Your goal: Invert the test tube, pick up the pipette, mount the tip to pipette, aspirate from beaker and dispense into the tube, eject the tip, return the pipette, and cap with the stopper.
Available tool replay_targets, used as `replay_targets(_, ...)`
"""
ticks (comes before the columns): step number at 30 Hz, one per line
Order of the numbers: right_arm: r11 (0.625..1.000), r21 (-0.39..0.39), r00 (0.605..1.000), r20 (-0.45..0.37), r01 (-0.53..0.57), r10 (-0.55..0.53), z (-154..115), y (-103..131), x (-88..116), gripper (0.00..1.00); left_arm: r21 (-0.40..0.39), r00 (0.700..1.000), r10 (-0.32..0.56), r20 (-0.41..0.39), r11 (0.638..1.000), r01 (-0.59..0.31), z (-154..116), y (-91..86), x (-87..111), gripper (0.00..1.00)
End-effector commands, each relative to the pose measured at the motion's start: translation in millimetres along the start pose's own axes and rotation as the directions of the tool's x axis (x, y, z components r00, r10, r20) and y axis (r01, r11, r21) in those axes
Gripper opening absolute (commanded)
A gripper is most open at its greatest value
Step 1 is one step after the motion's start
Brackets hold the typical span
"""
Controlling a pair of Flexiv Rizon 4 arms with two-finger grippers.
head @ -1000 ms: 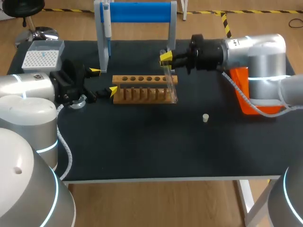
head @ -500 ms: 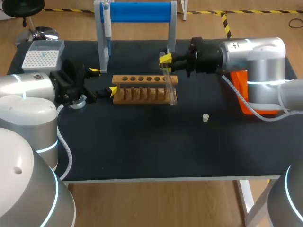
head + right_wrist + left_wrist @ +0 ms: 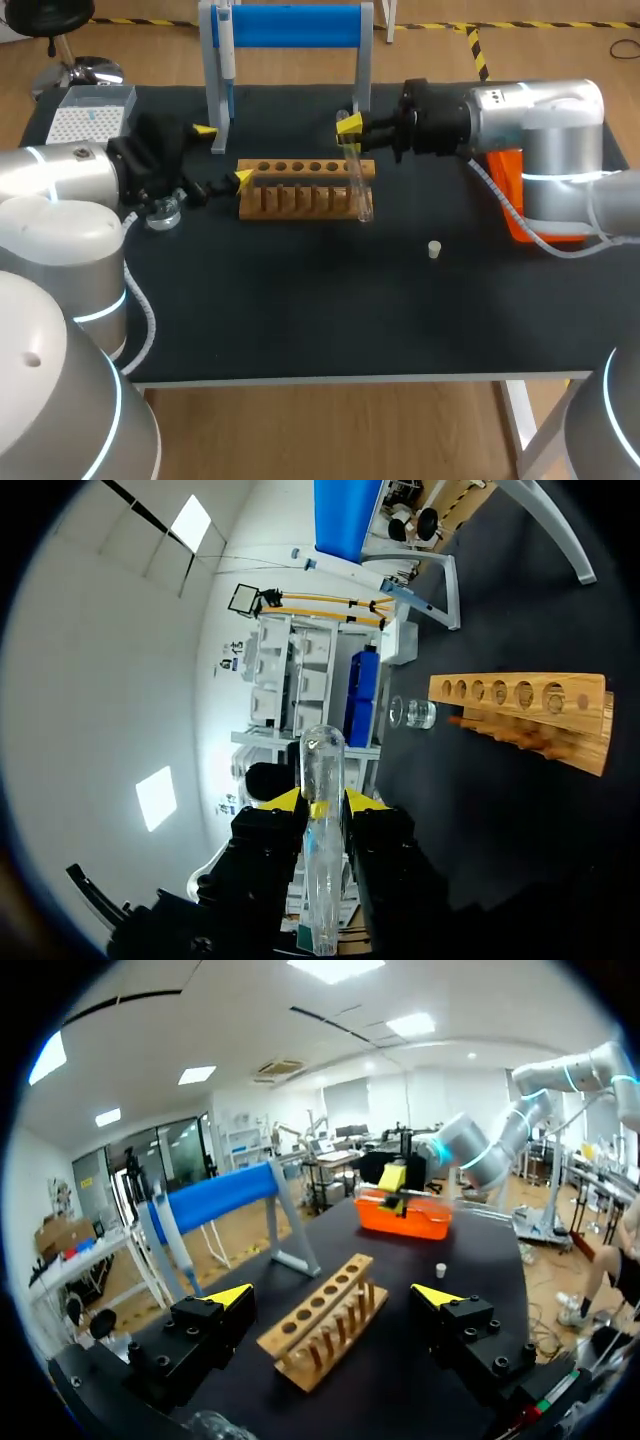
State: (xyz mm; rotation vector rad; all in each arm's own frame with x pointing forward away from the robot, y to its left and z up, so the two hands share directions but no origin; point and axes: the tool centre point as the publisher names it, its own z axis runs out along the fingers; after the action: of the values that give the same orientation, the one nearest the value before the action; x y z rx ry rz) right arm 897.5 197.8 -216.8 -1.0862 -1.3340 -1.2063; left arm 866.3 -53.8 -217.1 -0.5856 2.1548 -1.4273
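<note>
Right gripper (image 3: 349, 125) clamps the nearly level test tube (image 3: 359, 185) at the rack's (image 3: 300, 190) 3 o'clock; left gripper (image 3: 222, 155) gapes at 9 o'clock.

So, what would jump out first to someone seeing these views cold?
The right gripper is shut on a clear test tube at the right end of the wooden rack. The left gripper stands open at the rack's left end, and a small stopper lies alone on the black table, right of the rack.
</note>
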Motion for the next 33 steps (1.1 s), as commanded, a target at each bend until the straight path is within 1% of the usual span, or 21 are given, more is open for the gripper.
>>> replay_targets(1, 1.0, 0.0, 1.0, 0.004, 0.0, 0.0, -0.7, -0.7, 1.1, 0.0, 0.396, 0.909, 0.401, 0.115, 0.821, -0.412, -4.3, -1.5, 17.2, 1.0)
replay_targets(2, 1.0, 0.0, 1.0, 0.004, 0.0, 0.0, -0.7, -0.7, 1.1, 0.0, 0.425, 0.886, 0.449, 0.119, 0.783, -0.454, -5.4, -5.1, 21.2, 1.0)
replay_targets(5, 1.0, 0.0, 1.0, 0.004, 0.0, 0.0, -0.7, -0.7, 1.1, 0.0, 0.495, 0.826, 0.539, 0.164, 0.68, -0.541, -8.2, -12.3, 26.7, 1.0)
replay_targets(7, 1.0, 0.0, 1.0, 0.004, 0.0, 0.0, -0.7, -0.7, 1.1, 0.0, 0.531, 0.791, 0.584, 0.182, 0.619, -0.579, -10.3, -15.8, 28.2, 1.0)
replay_targets(8, 1.0, 0.0, 1.0, 0.004, 0.0, 0.0, -0.7, -0.7, 1.1, 0.0, 0.542, 0.769, 0.608, 0.196, 0.586, -0.602, -10.9, -16.8, 27.9, 1.0)
replay_targets(10, 1.0, 0.0, 1.0, 0.004, 0.0, 0.0, -0.7, -0.7, 1.1, 0.0, 0.582, 0.733, 0.644, 0.218, 0.517, -0.627, -13.8, -20.9, 28.8, 1.0)
replay_targets(11, 1.0, 0.0, 1.0, 0.004, 0.0, 0.0, -0.7, -0.7, 1.1, 0.0, 0.6, 0.71, 0.665, 0.231, 0.477, -0.642, -16.6, -23.4, 29.8, 1.0)
replay_targets(12, 1.0, 0.0, 1.0, 0.004, 0.0, 0.0, -0.7, -0.7, 1.1, 0.0, 0.623, 0.669, 0.694, 0.265, 0.407, -0.668, -21.4, -26.6, 32.4, 1.0)
replay_targets(13, 1.0, 0.0, 1.0, 0.004, 0.0, 0.0, -0.7, -0.7, 1.1, 0.0, 0.602, 0.628, 0.719, 0.297, 0.369, -0.708, -25.1, -29.7, 34.5, 1.0)
replay_targets(14, 1.0, 0.0, 1.0, 0.004, 0.0, 0.0, -0.7, -0.7, 1.1, 0.0, 0.555, 0.603, 0.728, 0.326, 0.369, -0.746, -25.7, -31.8, 34.9, 1.0)
replay_targets(15, 1.0, 0.0, 1.0, 0.004, 0.0, 0.0, -0.7, -0.7, 1.1, 0.0, 0.574, 0.644, 0.691, 0.329, 0.395, -0.718, -25.8, -33.0, 33.2, 1.0)
replay_targets(25, 1.0, 0.0, 1.0, 0.004, 0.0, 0.0, -0.7, -0.7, 1.1, 0.0, 0.574, 0.644, 0.691, 0.329, 0.395, -0.718, -25.8, -33.0, 33.2, 1.0)
replay_targets(26, 1.0, 0.0, 1.0, 0.004, 0.0, 0.0, -0.7, -0.7, 1.1, 0.0, 0.595, 0.584, 0.693, 0.422, 0.275, -0.755, -24.5, -33.3, 35.6, 1.0)
replay_targets(27, 1.0, 0.0, 1.0, 0.004, 0.0, 0.0, -0.7, -0.7, 1.1, 0.0, 0.592, 0.53, 0.696, 0.485, 0.185, -0.784, -24.5, -33.5, 39.5, 1.0)
replay_targets(28, 1.0, 0.0, 1.0, 0.004, 0.0, 0.0, -0.7, -0.7, 1.1, 0.0, 0.586, 0.484, 0.708, 0.514, 0.122, -0.801, -23.9, -33.0, 41.9, 1.0)
replay_targets(29, 1.0, 0.0, 1.0, 0.004, 0.0, 0.0, -0.7, -0.7, 1.1, 0.0, 0.575, 0.435, 0.728, 0.53, 0.069, -0.815, -23.1, -32.5, 42.6, 1.0)
replay_targets(30, 1.0, 0.0, 1.0, 0.004, 0.0, 0.0, -0.7, -0.7, 1.1, 0.0, 0.571, 0.386, 0.739, 0.552, 0.002, -0.821, -22.9, -33.3, 44.7, 1.0)
replay_targets(32, 1.0, 0.0, 1.0, 0.004, 0.0, 0.0, -0.7, -0.7, 1.1, 0.0, 0.552, 0.252, 0.791, 0.557, -0.127, -0.824, -21.3, -37.1, 50.3, 1.0)
replay_targets(33, 1.0, 0.0, 1.0, 0.004, 0.0, 0.0, -0.7, -0.7, 1.1, 0.0, 0.546, 0.186, 0.817, 0.546, -0.178, -0.819, -20.1, -39.0, 53.4, 1.0)
